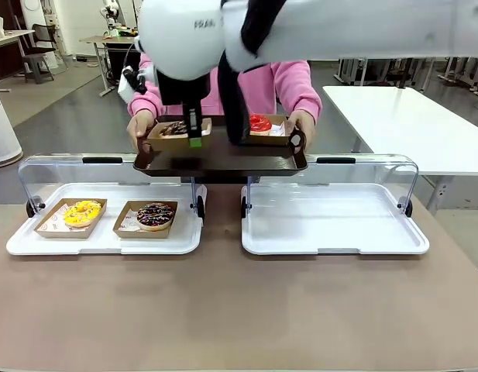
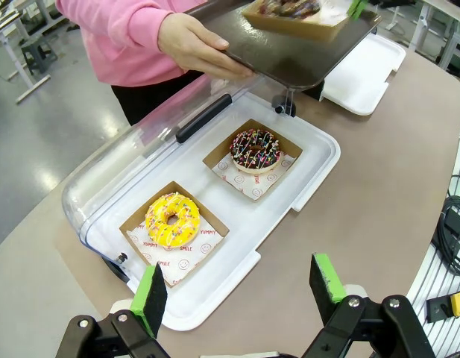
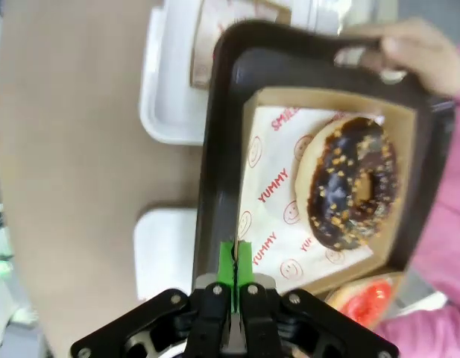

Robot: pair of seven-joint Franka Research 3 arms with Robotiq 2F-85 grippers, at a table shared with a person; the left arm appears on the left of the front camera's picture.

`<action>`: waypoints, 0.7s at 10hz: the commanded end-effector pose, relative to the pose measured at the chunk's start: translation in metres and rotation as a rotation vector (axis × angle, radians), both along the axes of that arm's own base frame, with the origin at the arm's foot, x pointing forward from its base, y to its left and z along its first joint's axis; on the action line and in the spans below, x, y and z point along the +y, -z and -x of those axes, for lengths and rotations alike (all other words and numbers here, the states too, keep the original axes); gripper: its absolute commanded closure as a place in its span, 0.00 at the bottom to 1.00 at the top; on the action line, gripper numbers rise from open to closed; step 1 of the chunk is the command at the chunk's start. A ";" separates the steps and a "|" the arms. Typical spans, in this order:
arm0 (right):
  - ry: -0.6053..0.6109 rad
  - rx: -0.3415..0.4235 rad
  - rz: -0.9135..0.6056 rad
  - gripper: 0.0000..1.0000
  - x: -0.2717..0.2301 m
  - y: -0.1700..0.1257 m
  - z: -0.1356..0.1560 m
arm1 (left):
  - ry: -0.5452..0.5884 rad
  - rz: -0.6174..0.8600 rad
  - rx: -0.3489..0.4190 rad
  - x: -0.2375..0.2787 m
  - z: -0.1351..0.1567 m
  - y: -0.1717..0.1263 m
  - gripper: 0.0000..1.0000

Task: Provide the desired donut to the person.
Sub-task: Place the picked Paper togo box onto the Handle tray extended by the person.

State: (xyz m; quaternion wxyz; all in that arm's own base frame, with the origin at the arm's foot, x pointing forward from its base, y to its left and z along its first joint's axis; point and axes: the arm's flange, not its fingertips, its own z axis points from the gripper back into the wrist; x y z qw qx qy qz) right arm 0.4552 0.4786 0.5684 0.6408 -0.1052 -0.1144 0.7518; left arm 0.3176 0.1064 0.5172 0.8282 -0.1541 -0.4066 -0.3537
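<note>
The person (image 1: 285,81) in a pink hoodie holds a black tray (image 1: 223,164) with both hands across the table. On it sit a cardboard box (image 1: 179,139) with a chocolate, nut-crumbed donut (image 1: 175,128) and a box with a red-glazed donut (image 1: 259,122). My right gripper (image 1: 195,142) reaches over the tray. In the right wrist view it (image 3: 235,257) is shut on the side wall of the chocolate donut's box (image 3: 278,186), beside the donut (image 3: 354,192). My left gripper (image 2: 238,291) hangs open short of the left display tray (image 2: 304,179).
The left display tray (image 1: 99,240) holds a yellow donut (image 1: 82,213) and a sprinkled chocolate donut (image 1: 155,215), each in a box. The right display tray (image 1: 331,221) is bare. Both clear lids (image 1: 68,167) stand open behind them. A white table (image 1: 409,124) stands at the far right.
</note>
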 end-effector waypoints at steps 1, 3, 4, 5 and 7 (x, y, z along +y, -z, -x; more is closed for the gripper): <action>0.035 0.011 0.002 0.98 0.010 0.002 -0.009 | -0.007 0.018 0.007 0.000 0.000 -0.001 0.00; 0.080 0.011 -0.027 0.98 0.003 0.006 -0.017 | -0.007 0.018 0.007 0.000 0.000 -0.001 0.00; 0.073 -0.013 -0.033 0.98 -0.003 0.002 -0.017 | -0.007 0.018 0.007 0.000 0.000 -0.001 0.00; 0.071 -0.020 -0.033 0.98 -0.005 0.003 -0.019 | -0.007 0.018 0.007 0.000 0.000 -0.001 0.00; 0.101 0.008 -0.060 0.92 -0.012 0.008 -0.035 | -0.007 0.018 0.007 0.000 0.000 -0.001 0.00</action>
